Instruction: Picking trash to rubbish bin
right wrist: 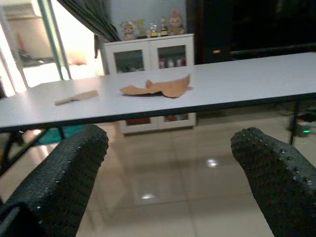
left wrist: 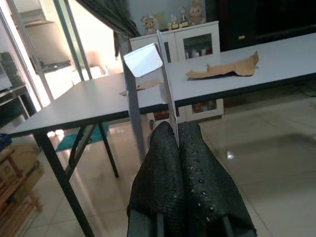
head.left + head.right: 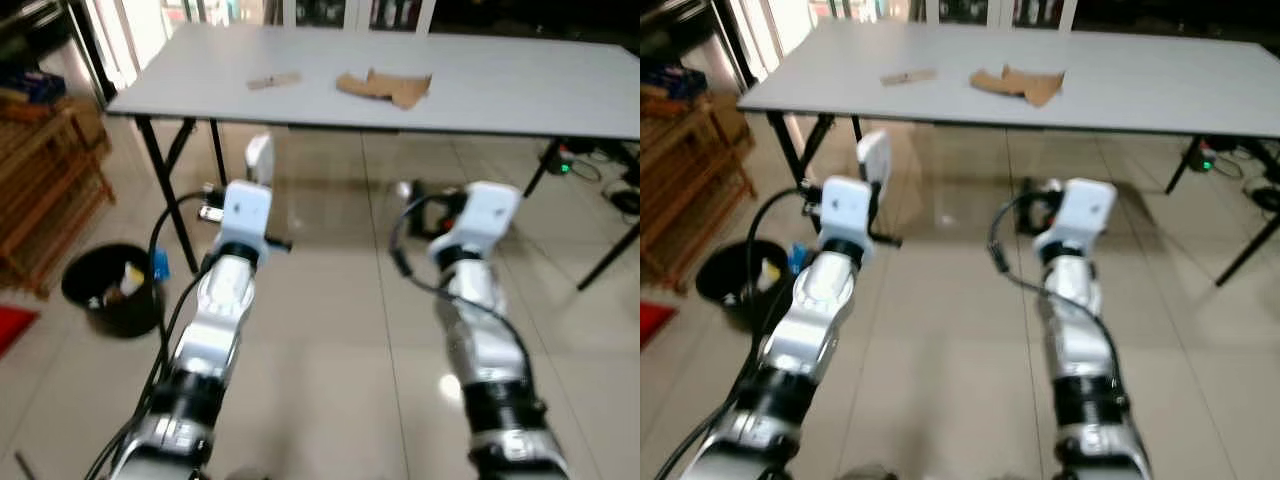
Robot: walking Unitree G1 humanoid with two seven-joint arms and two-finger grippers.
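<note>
White card (image 2: 144, 60) held clamped upright in left gripper (image 2: 177, 143), fingers together. Rubbish bin (image 3: 112, 290) seen on floor, left of left arm, nearer that arm. Right gripper (image 1: 173, 163) fingers apart, empty. Brown paper scrap (image 3: 385, 86) left on tabletop (image 3: 520, 90) ahead.

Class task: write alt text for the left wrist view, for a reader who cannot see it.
The left gripper is shut on a thin white card, held upright before a grey table. Torn brown cardboard lies on the tabletop.
</note>
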